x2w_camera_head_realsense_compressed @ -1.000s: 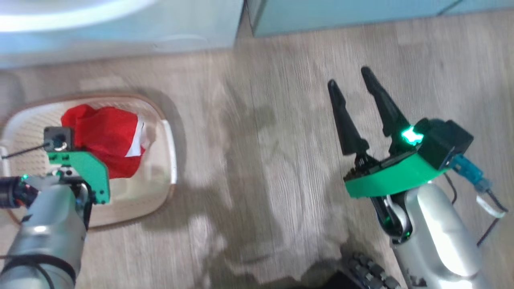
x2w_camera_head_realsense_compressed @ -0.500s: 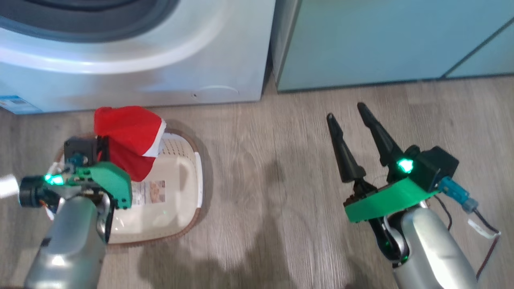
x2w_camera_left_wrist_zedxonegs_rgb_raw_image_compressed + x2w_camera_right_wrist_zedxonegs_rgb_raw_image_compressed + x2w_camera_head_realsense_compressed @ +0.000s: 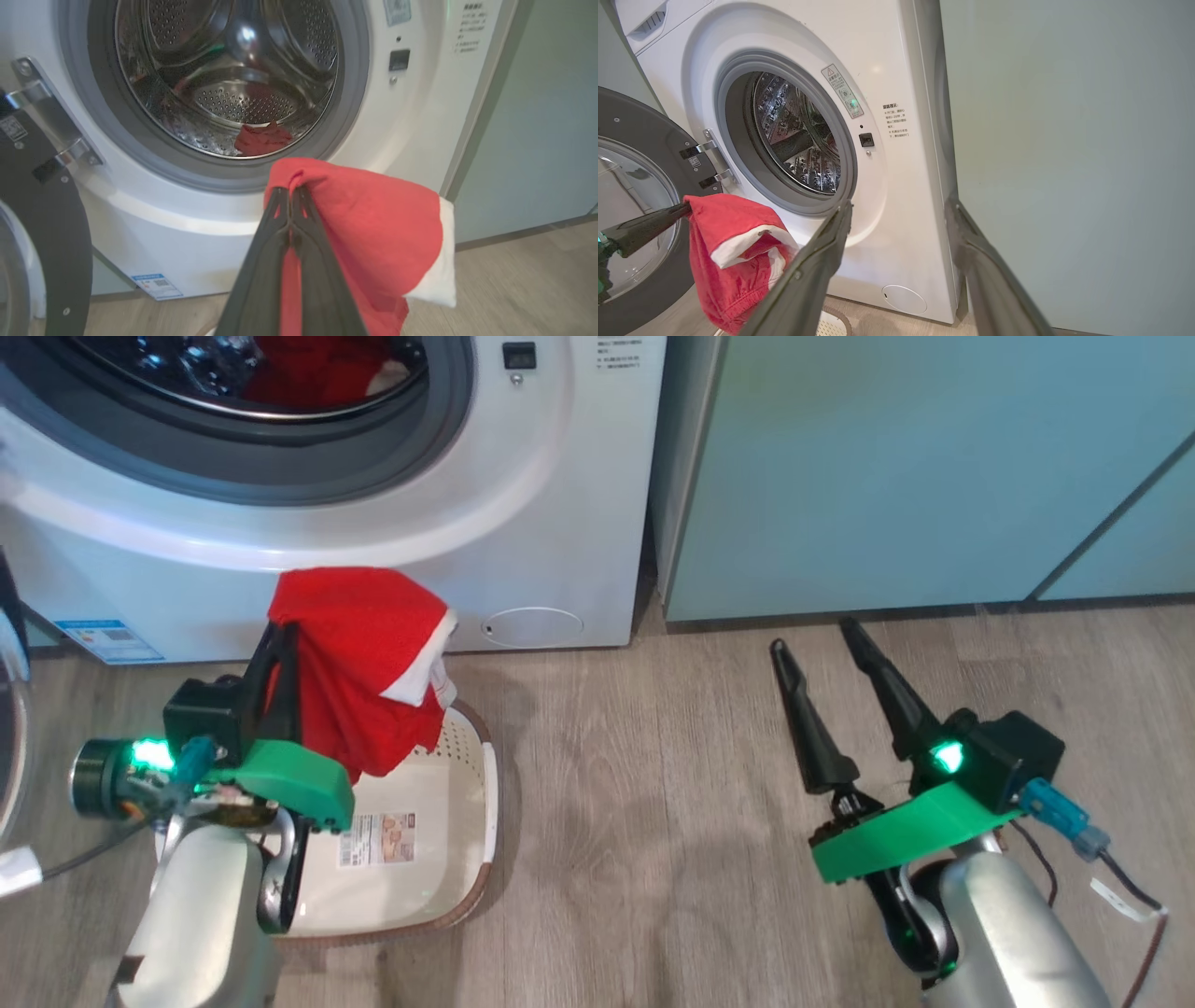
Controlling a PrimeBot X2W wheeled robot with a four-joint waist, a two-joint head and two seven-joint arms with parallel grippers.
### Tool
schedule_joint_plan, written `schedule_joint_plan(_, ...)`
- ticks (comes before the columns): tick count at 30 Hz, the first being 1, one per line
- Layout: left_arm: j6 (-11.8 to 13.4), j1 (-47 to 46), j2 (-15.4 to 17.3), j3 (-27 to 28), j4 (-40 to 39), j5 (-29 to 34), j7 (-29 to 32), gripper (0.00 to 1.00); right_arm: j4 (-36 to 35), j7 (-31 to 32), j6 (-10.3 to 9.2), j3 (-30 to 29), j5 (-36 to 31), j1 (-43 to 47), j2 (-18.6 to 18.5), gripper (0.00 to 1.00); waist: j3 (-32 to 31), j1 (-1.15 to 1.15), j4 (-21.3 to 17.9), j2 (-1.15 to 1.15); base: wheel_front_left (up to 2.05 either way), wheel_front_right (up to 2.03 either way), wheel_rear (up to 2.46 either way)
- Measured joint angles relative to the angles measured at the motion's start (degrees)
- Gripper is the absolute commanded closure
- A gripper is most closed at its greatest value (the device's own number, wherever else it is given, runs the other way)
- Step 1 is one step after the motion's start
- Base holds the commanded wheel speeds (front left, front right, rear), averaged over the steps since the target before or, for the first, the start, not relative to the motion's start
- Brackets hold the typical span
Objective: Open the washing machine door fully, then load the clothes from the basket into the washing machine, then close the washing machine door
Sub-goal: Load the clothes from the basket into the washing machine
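Note:
The white washing machine [image 3: 551, 495] stands with its black-rimmed door [image 3: 640, 154] swung open to the left, and the steel drum [image 3: 233, 56] is in plain sight. A red garment [image 3: 261, 140] lies inside the drum. My left gripper [image 3: 282, 637] is shut on a red garment with white parts [image 3: 373, 663], which hangs above the cream basket [image 3: 425, 784] in front of the washer's lower panel. The basket's bottom is bare apart from its label. My right gripper [image 3: 811, 635] is open and holds nothing, well above the floor to the right.
Pale teal cabinets [image 3: 887, 476] adjoin the washer's right side. The open door [image 3: 42, 224] juts out just left of my left arm. Grey wood floor [image 3: 653, 821] lies between my two arms. A blue sticker [image 3: 103, 639] and a round flap [image 3: 532, 625] mark the washer's lower front.
The head camera has tilted up, bringing the drum opening into view. My left gripper has lifted the red garment out of the basket toward the washer front. The right gripper stays open.

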Motion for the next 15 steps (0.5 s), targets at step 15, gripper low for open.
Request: schedule_joint_plan(15, -3.4, 10.1, -6.4, 3.3, -10.1, 1.1, 0.0, 1.0, 0.2, 0.0, 0.0, -2.8, -0.5, 3.6, 0.0, 0.0, -5.4, 0.0, 1.1, 0.0, 0.0, 0.0, 0.0)
